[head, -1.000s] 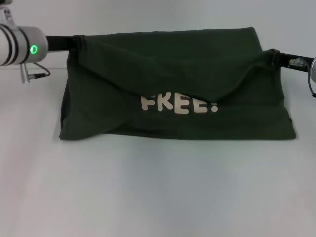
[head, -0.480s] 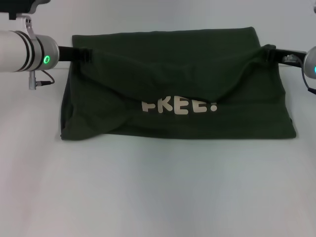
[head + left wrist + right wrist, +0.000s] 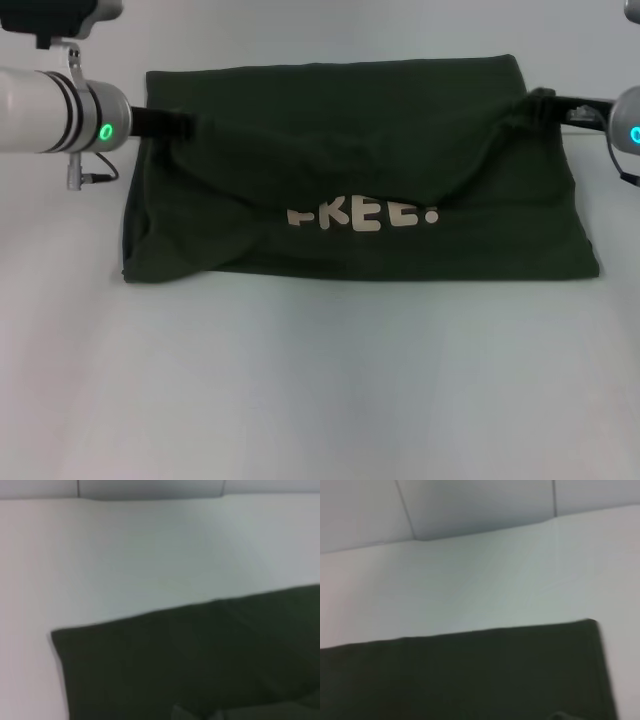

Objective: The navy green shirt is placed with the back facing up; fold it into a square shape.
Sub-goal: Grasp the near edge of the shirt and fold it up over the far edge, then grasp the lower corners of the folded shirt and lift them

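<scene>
So, fold in progress: the navy green shirt (image 3: 360, 170) lies across the far half of the table (image 3: 320, 380), already doubled into a wide rectangle, its far edge parallel to the table's far edge. Cream "FREE" lettering (image 3: 362, 215) shows in the middle, partly covered by a sagging fold of cloth.

What's changed over the last second: the left arm has come down. The left tool (image 3: 172, 123) now sits lower against the shirt's left side, and the cloth it carries has moved with it. The right tool (image 3: 543, 104) has only shifted slightly inward on the right side. The draped flap between them now hides more of the lettering (the tops of the first letters are gone).

Tool state: each pinches a bunch of shirt fabric, judging by the way the cloth gathers into tight puckers at both tips and hangs in a curve between them. Fingers themselves are dark against dark cloth, hard to resolve.

Wrist views show only flat shirt and bare table beyond it, with one far corner in each.

Meaning for the task: the far layer is being drawn over the near one. Fold isn't laid flat yet, and the near edge isn't reached. Sag in the middle could wrinkle on landing.
</scene>
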You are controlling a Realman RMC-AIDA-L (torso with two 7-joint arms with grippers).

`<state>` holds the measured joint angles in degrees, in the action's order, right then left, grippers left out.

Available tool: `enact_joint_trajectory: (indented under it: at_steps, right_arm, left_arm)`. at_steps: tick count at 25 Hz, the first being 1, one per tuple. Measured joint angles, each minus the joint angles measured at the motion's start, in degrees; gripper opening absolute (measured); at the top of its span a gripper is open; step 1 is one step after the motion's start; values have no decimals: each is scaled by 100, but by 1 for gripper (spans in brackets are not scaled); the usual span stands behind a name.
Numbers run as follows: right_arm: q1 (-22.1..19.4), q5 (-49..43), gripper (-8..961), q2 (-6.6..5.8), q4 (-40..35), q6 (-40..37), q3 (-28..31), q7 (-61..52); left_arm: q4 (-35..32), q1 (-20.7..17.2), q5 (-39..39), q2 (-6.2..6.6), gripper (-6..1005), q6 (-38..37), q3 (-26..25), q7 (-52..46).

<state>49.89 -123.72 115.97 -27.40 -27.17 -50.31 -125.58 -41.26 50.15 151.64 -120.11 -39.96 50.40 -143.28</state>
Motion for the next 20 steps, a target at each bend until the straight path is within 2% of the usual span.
enact_joint_trajectory:
  at_steps: [4,6,9,11,14,15,18,20]
  right_arm:
    - [-74,-316,169,-153,55,-34,51,-526]
    - [-278,-308,171,-242,-288,-434,87,-776]
    - [-650,-290,175,-332,-919,-1274,253,-1054]
    - [-851,-239,255,-369,-1232,-1935,494,-1095]
    - [-1141,20,375,-356,-1492,-2821,773,-973]
    - [-1248,129,415,-338,-1514,-3091,831,-890]
    - [-1472,508,628,-318,-1396,-3574,885,-586]
    - [-1623,746,684,-297,-1322,-3796,891,-435]
  left_arm:
    - [165,22,95,138,109,-330,-84,-468]
    - [-314,-261,53,146,110,-770,-137,-905]
    - [-1452,-845,-152,21,250,-1388,-183,-1201]
    - [-1974,-1189,-405,-68,343,-1761,-241,-1198]
    - [-2114,-1536,-939,-94,586,-2177,-293,-926]
    - [-2009,-1661,-1224,-75,606,-2329,-307,-722]
    - [-1384,-1751,-1713,62,668,-2506,-526,-263]
    - [-1009,-1757,-1912,129,709,-2595,-787,-65]
